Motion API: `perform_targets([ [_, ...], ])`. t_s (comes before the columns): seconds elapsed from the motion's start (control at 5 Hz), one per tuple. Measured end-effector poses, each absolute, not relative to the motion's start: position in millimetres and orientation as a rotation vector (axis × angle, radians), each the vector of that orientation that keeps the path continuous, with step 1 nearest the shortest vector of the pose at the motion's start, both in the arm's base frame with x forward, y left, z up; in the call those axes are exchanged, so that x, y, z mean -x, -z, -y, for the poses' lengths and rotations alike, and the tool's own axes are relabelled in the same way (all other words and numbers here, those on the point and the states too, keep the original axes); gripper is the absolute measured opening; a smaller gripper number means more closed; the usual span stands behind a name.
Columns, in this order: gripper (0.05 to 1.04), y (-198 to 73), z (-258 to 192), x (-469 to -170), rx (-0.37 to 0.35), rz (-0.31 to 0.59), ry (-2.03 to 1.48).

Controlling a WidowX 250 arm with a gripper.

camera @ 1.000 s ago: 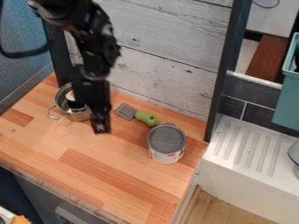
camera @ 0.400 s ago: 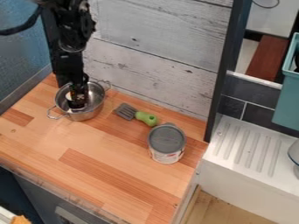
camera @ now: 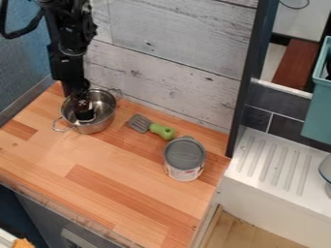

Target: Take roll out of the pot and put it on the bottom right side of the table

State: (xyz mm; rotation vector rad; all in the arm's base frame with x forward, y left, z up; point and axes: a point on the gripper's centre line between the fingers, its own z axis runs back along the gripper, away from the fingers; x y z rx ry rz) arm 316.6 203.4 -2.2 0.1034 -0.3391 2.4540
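At the table's upper left corner stands a silver metal pot (camera: 102, 123) with two wire handles. My gripper (camera: 81, 107) hangs down over the left part of its opening, with its tip at or inside the rim. A dark roll-like item with a pale edge (camera: 84, 116) lies in the pot right under the gripper, partly hidden by it. Whether the gripper touches or holds that item, I cannot tell. The wooden table (camera: 103, 193) runs down to the lower right.
Right of the pot lies a spatula with a green handle (camera: 161, 131). In front of it stands a can with a grey lid (camera: 184, 159). A wall of pale planks (camera: 174, 63) rises behind, and a white ribbed drainboard (camera: 278, 162) adjoins at the right.
From the pot's right side, my gripper has moved left until over the pot, then slightly further left in it. The pot, spatula and can have stayed put.
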Motion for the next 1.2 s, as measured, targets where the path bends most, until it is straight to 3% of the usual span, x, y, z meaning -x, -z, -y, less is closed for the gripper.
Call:
perform_targets([
  [0.2, 0.999, 16.0, -209.3, -320.1, -0.142, 0.308, -2.465],
  [0.6, 0.962, 33.9, -212.9, -329.0, -0.143, 0.239, -2.479],
  [0.8, 0.684, 41.0, -211.3, -331.1, -0.105, 0.214, -2.495],
  [1.0, 0.482, 41.1, -215.3, -330.1, -0.116, 0.245, -2.498],
  [1.2, 0.427, 43.0, -209.8, -324.7, -0.125, 0.243, -2.498],
])
